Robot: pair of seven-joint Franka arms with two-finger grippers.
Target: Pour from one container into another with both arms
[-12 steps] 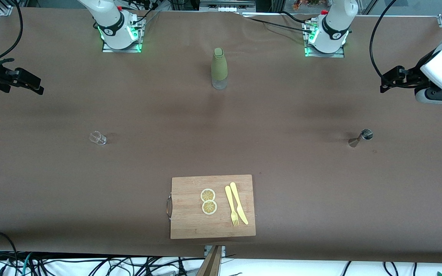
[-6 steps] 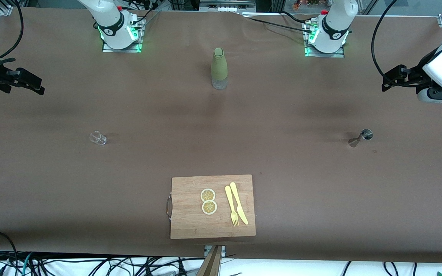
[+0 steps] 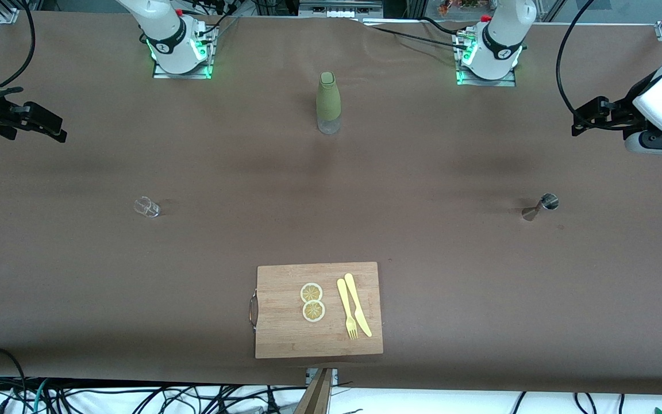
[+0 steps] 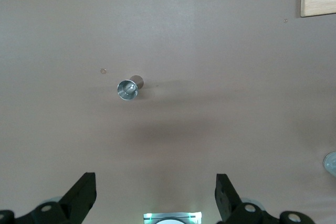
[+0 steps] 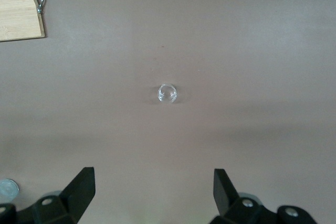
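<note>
A small clear glass (image 3: 146, 207) (image 5: 167, 94) stands toward the right arm's end of the table. A metal jigger (image 3: 541, 206) (image 4: 128, 88) stands toward the left arm's end. A green bottle with a clear base (image 3: 328, 103) stands upright between the two arm bases. My right gripper (image 3: 49, 127) (image 5: 154, 187) hangs open over the table's right-arm end, with the glass well clear of its fingers. Over the other end, my left gripper (image 3: 581, 121) (image 4: 156, 192) is also open and holds nothing; the jigger is well apart from it.
A wooden cutting board (image 3: 319, 309) lies near the front edge. It carries two lemon slices (image 3: 312, 302), a yellow fork (image 3: 346, 310) and a yellow knife (image 3: 358, 305). Black cables run along the table's ends.
The left arm's hand has shifted slightly toward its end of the table. The right arm and all the objects have stayed put.
</note>
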